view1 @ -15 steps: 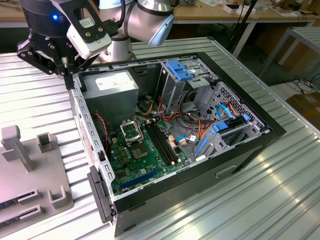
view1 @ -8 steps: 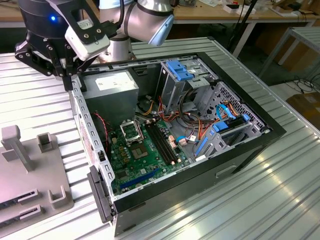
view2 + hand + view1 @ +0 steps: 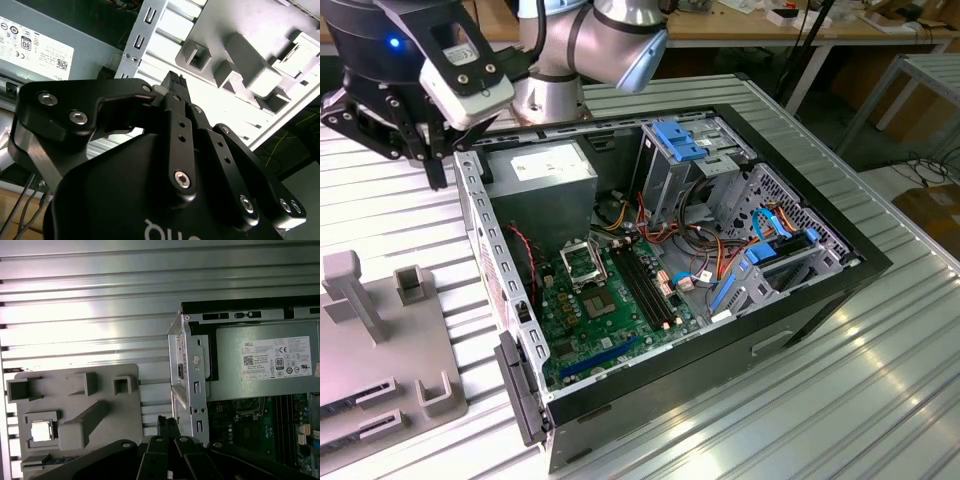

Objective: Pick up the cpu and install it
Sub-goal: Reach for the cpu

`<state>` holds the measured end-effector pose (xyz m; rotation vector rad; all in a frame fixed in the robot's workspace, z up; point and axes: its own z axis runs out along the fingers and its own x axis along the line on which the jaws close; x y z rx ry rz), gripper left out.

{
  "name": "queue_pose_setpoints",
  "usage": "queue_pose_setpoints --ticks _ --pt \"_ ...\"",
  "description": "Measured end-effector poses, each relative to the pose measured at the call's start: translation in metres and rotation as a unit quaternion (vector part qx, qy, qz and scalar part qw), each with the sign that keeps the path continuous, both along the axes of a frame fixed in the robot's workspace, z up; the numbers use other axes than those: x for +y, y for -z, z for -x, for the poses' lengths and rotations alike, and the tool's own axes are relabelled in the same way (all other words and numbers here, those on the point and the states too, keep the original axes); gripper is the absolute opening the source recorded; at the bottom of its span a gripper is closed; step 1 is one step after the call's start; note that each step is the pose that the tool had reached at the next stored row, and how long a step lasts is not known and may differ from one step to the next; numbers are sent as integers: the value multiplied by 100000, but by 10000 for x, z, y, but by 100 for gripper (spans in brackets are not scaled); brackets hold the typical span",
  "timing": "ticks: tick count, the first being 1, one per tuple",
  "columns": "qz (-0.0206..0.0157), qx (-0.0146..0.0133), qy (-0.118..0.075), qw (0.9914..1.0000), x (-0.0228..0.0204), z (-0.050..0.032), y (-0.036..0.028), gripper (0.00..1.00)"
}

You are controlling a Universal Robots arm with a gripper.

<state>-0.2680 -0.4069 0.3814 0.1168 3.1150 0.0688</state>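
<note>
- Gripper sits at 10 o'clock in the exterior view, outside the open computer case, just beside its metal side wall.
- Tool state: fingers clenched together, tips meeting, nothing between them. This reads clearest in the first wrist view, gripper, and again in the second wrist view, gripper.
- In the first wrist view the fingertips hang over the strip of ribbed table between the grey tray and the case wall. They are closer to the wall.
- The cpu, a small silver square, lies flat in a square pocket of the tray. It is well apart from the gripper, untouched and not yet picked up.
- In the exterior view the tray is at 8 o'clock of the case, flat on the table, with upright grey blocks on it.
- The case lies on its side, open face up, with the green motherboard inside.
- The black socket with a metal frame sits on the board, at 10 o'clock of the long memory slots.
- The grey power supply is at 11 o'clock of the socket, in the case corner nearest the gripper.
- The arm comes in from 12 o'clock, behind the case.
</note>
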Motion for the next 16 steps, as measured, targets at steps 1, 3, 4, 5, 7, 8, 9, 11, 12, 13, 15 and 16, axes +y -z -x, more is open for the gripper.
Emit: queue_pose_setpoints --ticks 1,3,4,5,7,8,9,11,12,13,15,16 --pt "-2 13 2 100000 -2 22 1 11" --pt "-2 55 -4 100000 -5 54 4 11" --pt "0 82 -4 100000 -6 68 5 11" --pt "-1 104 -3 100000 -7 83 6 11" --pt "-2 155 -4 100000 -9 130 10 11" --pt "0 157 -9 100000 -9 133 10 11" --pt "-1 160 -13 100000 -9 133 10 11" --pt "0 161 -3 100000 -9 134 10 11" --pt "-2 160 -3 100000 -9 135 10 11" --pt "0 158 -5 100000 -9 134 10 11" --pt "-2 160 -4 100000 -9 135 10 11" --pt "1 160 -6 100000 -9 135 10 11"
